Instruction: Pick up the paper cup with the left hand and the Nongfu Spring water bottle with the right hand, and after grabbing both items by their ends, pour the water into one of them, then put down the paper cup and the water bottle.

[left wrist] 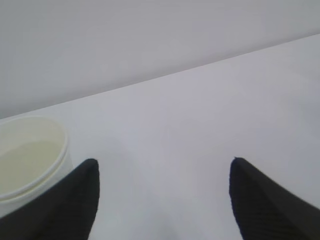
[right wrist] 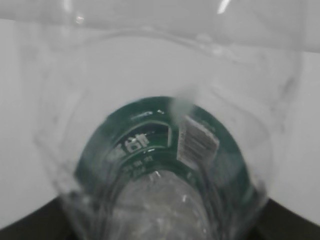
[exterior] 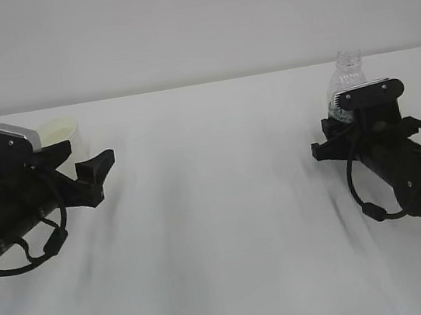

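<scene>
While my left hand [left wrist: 162, 200] waits spread wide, the smooth round paper cup [left wrist: 30, 155] sits at its ten o'clock, outside the fingers. My right hand [exterior: 346, 132] hugs the clear, bumpy water bottle [exterior: 347, 83] with its green band.

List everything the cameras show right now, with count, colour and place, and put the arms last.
cream-white tapered paper cup: one, cream-white, far left of the table, upright, beside the left gripper's outer finger, not between the fingers.
clear plastic water bottle with a dark green label band: one, clear with green label, far right of the table, upright, capless, body between the right gripper's fingers.
white table: one, white, fills the lower view, pale wall behind.
left gripper: one, black, low at the left, open, nothing between its fingers.
right gripper: one, black, low at the right, around the bottle; contact cannot be told.
</scene>
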